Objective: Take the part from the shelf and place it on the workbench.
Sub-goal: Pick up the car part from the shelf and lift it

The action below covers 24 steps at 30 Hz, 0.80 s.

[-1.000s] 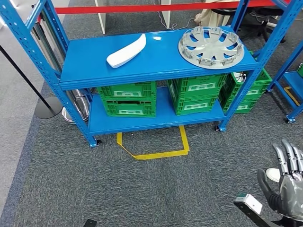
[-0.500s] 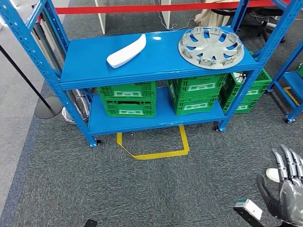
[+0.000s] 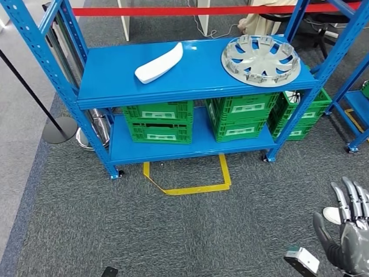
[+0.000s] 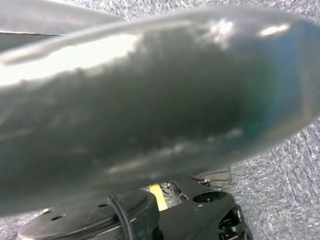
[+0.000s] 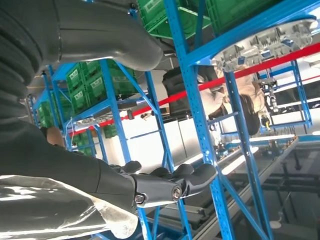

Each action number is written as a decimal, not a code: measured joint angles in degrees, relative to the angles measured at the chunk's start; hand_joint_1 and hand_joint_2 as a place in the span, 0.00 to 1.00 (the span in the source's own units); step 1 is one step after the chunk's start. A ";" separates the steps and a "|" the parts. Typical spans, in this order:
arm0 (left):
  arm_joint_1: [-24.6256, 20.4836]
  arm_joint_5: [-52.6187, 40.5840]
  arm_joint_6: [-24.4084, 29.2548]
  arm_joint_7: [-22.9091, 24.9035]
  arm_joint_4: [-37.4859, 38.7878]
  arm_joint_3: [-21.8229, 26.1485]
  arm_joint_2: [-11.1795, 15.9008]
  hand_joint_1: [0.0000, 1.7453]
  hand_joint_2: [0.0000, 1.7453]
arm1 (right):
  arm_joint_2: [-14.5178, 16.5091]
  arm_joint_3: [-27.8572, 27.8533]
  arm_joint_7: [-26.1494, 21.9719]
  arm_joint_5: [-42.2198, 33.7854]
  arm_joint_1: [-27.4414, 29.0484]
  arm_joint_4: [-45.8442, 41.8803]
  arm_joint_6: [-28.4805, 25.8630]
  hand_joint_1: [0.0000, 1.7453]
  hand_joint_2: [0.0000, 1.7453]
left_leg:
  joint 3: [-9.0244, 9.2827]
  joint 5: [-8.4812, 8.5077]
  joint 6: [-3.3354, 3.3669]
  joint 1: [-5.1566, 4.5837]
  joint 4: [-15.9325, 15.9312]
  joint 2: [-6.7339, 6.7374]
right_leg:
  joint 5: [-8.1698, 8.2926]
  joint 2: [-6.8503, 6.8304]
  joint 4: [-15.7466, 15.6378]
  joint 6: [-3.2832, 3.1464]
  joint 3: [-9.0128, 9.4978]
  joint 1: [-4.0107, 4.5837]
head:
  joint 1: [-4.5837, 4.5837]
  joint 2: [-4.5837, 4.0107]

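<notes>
— Right hand [image 3: 351,231]: what has it got?
— Nothing; fingers spread, low over grey carpet [image 3: 130,231], well apart from the blue shelf [image 3: 191,81].
— And the part?
— White part [image 3: 159,63] lies on the top shelf, hubcap [image 3: 260,59] further right, green crates [image 3: 158,120] beneath.

- Your head view is bright, even and sharp.
- Glare spots the shelf [image 3: 191,69].
- Your left wrist view is a blurred, glinting mass.

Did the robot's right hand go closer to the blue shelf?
No. The right hand sank slightly toward the picture's bottom, away from the blue shelf, with fingers apart, holding nothing.
</notes>
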 joint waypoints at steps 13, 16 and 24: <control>0.00 -0.26 2.02 0.08 0.19 0.08 0.09 0.00 0.00 | 0.13 -0.09 -0.98 -4.16 0.56 0.00 1.81 0.00 1.00 | 0.76 -2.46 -0.89 0.11 2.09 0.07 | 4.51 -0.46 -6.54 0.75 2.78 -0.89 | 0.10 0.02; -0.02 -0.26 2.25 0.04 0.20 0.09 0.07 0.00 0.00 | 0.13 -0.16 -1.48 -5.05 0.59 0.00 2.32 0.00 1.00 | 0.85 -2.07 -0.60 0.09 2.04 0.06 | 4.23 -0.43 -6.54 0.35 2.80 -0.77 | 0.09 0.02; -0.01 -1.30 3.28 0.03 0.21 0.16 0.11 0.00 0.00 | 0.10 -2.00 -3.31 -7.60 2.12 -1.10 5.62 0.00 1.00 | 1.00 -2.48 -1.19 0.14 1.74 0.03 | 4.15 -0.74 -6.86 -0.07 3.04 -0.57 | 0.12 0.02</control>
